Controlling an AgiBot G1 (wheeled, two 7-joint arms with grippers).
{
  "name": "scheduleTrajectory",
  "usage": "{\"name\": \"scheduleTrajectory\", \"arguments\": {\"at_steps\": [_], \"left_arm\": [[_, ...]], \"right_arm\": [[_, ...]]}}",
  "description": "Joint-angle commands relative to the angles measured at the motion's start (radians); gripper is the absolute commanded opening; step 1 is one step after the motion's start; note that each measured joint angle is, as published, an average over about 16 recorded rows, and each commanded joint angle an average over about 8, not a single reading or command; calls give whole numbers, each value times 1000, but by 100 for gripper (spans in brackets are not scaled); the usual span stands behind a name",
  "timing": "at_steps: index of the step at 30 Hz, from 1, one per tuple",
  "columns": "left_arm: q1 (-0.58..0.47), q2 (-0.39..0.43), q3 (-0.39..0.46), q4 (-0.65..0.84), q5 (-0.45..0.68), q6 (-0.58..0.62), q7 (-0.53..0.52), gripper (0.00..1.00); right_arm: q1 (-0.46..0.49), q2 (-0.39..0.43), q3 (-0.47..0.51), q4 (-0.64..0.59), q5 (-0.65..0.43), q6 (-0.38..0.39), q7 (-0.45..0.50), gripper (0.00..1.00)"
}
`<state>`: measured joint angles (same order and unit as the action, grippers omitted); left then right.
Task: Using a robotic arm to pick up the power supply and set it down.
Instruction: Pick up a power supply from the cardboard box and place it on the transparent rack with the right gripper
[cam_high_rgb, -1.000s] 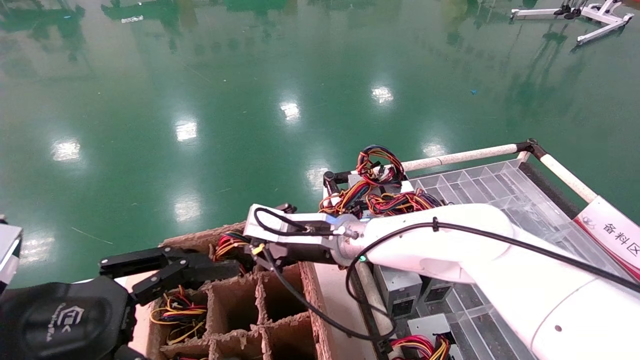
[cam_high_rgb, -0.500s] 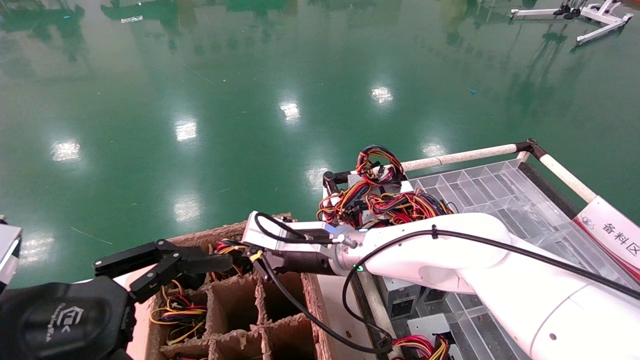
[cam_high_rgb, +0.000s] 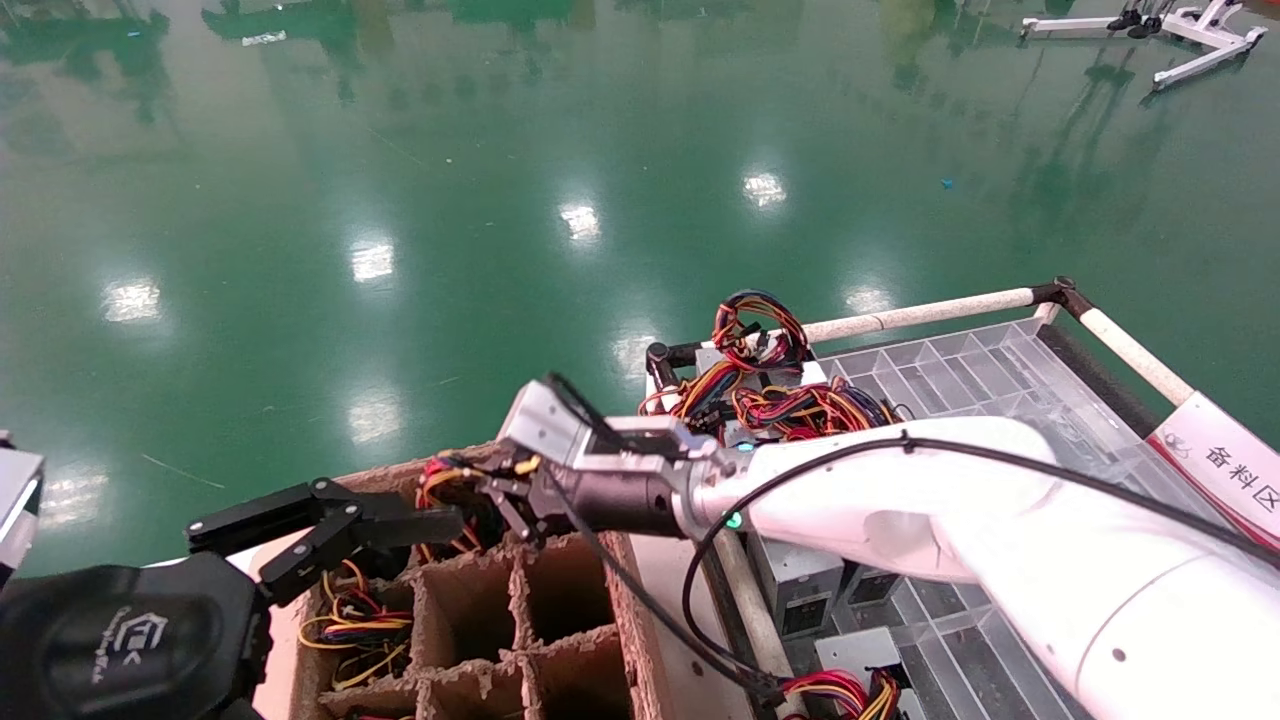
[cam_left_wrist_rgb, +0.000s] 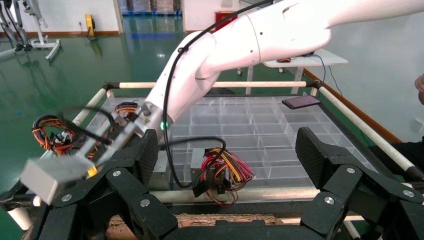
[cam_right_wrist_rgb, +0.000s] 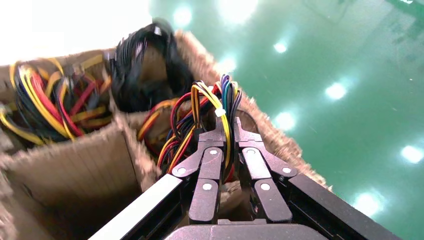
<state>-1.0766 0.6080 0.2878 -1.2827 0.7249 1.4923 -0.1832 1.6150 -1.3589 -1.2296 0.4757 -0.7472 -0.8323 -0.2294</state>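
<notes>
Right pincer (cam_right_wrist_rgb: 227, 131) pinched closed (left pincer (cam_high_rgb: 400, 528) spread, idle).

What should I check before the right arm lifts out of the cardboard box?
1. Right gripper shut on something: ok, the fingers pinch a wire bundle.
2. Grip on the power supply body: not ok, only wires are held.
3. Supply body free of the cardboard box: cannot tell, hidden.
4. Neighbouring wires untangled from the bundle: cannot tell.
5. Left gripper out of the way: not ok, open close beside the right gripper.
</notes>
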Motion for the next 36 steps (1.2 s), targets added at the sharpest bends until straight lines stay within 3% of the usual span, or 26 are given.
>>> {"name": "scheduleTrajectory", "arguments": {"at_steps": [1,23,36], "left_arm": [[0,0,0,0,0,0,0,100],[0,-1,2,0,-1,-1,1,100],[-1,-1,2,0,-2,-1,1,100]], "right_arm": [[3,2,7,-16,30,-22,2,0],[111,68,234,-268,393,-437,-66,0],[302,261,234,-346,376,-658,-67,0]]}}
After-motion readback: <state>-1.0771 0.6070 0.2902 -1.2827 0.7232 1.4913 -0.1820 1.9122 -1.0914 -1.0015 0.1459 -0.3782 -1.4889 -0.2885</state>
